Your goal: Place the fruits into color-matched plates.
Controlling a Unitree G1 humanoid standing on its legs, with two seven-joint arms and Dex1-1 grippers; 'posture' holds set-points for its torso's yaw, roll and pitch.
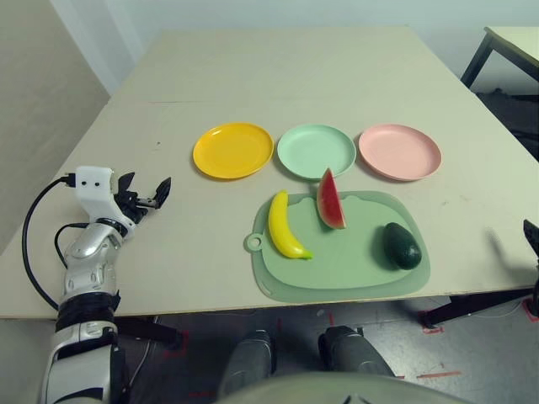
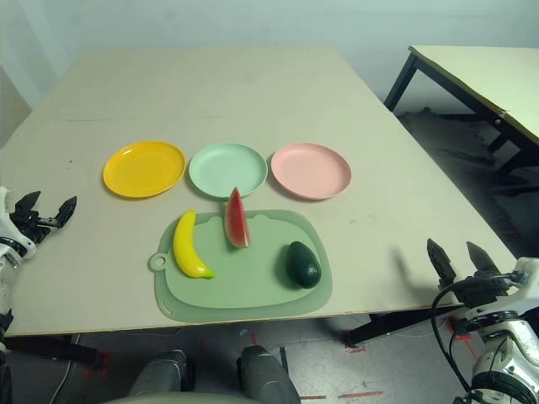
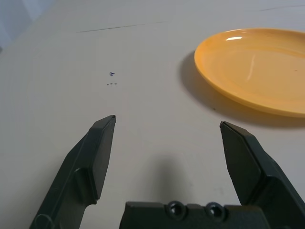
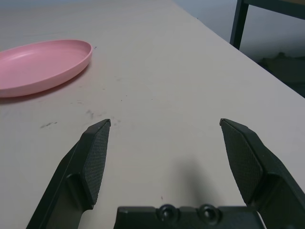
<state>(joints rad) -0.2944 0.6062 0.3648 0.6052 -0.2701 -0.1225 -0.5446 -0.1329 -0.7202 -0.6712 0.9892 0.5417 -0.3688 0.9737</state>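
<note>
Across the middle of the beige table (image 1: 337, 76), toward its near edge, lies the large light green mat (image 1: 341, 268) with all three fruits on it. Just beyond it, at 12 o'clock, three plates sit in a row: yellow-orange plate (image 1: 232, 151), mint green plate (image 1: 316, 151) and pink plate (image 1: 399, 151), each bare. On the mat, the banana (image 1: 285, 225) lies at the 9 o'clock side, the watermelon wedge (image 1: 330, 200) stands upright at the 12 o'clock edge, and the avocado (image 1: 402, 246) rests at 3 o'clock.

The left gripper (image 1: 148, 194) hovers at 9 o'clock from the mat, well apart from the banana, fingers spread wide and holding nothing. The right gripper (image 2: 459, 261) hangs by the table edge at 3 o'clock, well apart from the avocado, likewise wide open and empty.
</note>
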